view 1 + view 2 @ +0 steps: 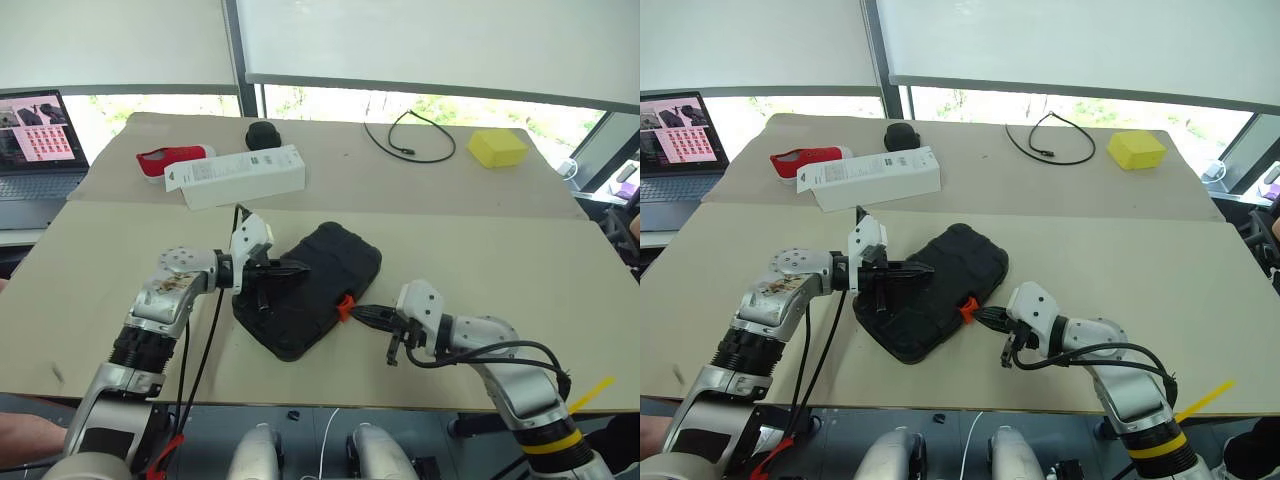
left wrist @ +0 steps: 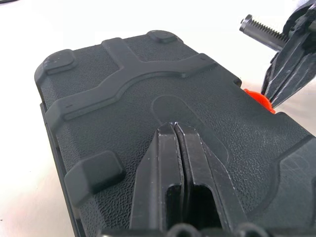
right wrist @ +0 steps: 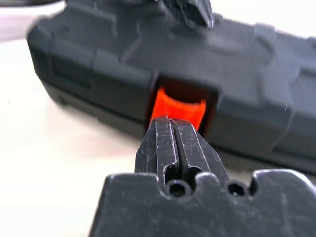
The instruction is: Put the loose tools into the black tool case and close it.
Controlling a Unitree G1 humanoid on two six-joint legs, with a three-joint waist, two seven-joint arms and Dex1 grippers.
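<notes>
Best pressed clenched left end effector (image 1: 288, 270) on ribbed black plastic tool case (image 1: 330, 262) mid-frame; nudged small orange latch (image 1: 346, 305) with clenched right end effector (image 1: 362, 312)

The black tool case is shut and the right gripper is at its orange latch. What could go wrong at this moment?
1. The right gripper, fingers shut, meets the small orange latch with only its tips; they may slip off before it snaps.
2. The black tool case lies slanted near the table's front edge. The left gripper, shut, only rests on the lid, so a sideways push might slide or turn the case.
</notes>
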